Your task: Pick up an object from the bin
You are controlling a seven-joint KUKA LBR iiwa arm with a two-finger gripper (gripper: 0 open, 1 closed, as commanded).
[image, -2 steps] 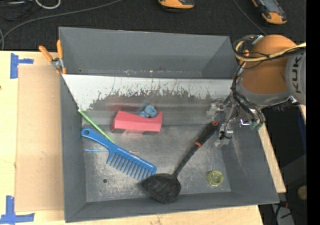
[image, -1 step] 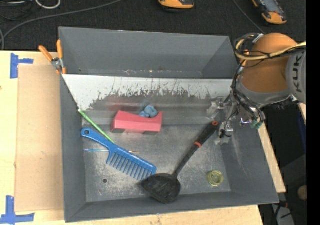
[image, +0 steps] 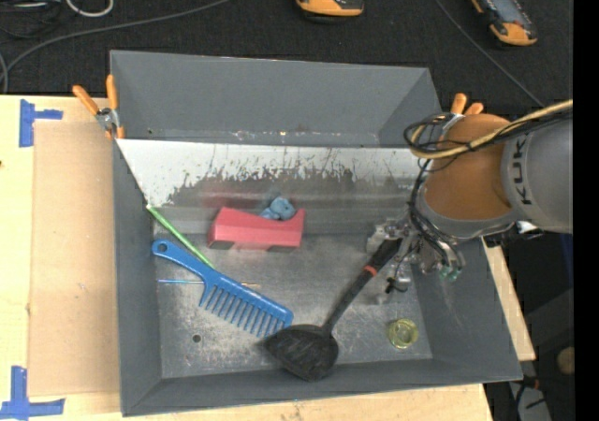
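Note:
My gripper [image: 408,258] hangs low at the right side of the bin, under the arm's orange cover. It is right beside the upper end of a black slotted spoon [image: 304,350]. The spoon's thin handle carries a red band [image: 372,268] close to the gripper, and its head lies near the bin's front wall. A small yellow-green round thing [image: 403,333] lies on the floor just in front of the gripper.
A pink block [image: 255,229] with a small blue lump [image: 278,210] on it lies at the back middle. A blue comb [image: 223,292] and a thin green stick [image: 182,231] lie at the left.

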